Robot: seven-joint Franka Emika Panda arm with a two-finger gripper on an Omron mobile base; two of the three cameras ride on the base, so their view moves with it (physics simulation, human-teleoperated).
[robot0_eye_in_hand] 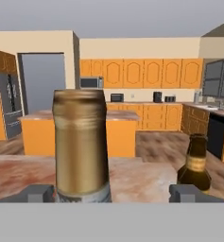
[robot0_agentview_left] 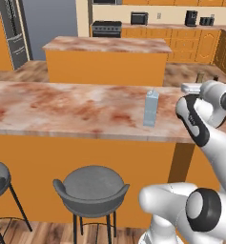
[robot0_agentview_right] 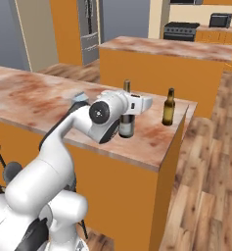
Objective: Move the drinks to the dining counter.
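Wide claw (robot0_eye_in_hand: 111,194) flanks wine bottle (robot0_eye_in_hand: 80,146); beer bottle (robot0_eye_in_hand: 195,163) beside, carton (robot0_agentview_left: 150,109) apart.

arm: elbow bent, reaching forward | gripper (robot0_eye_in_hand: 106,194): level (fingers (robot0_eye_in_hand: 38,194) spread wide apart), nothing clamped

Dining counter (robot0_agentview_left: 62,107) w/ marble top: carton (robot0_agentview_left: 150,109), wine bottle (robot0_agentview_right: 126,122), beer bottle (robot0_agentview_right: 169,108) standing upright.
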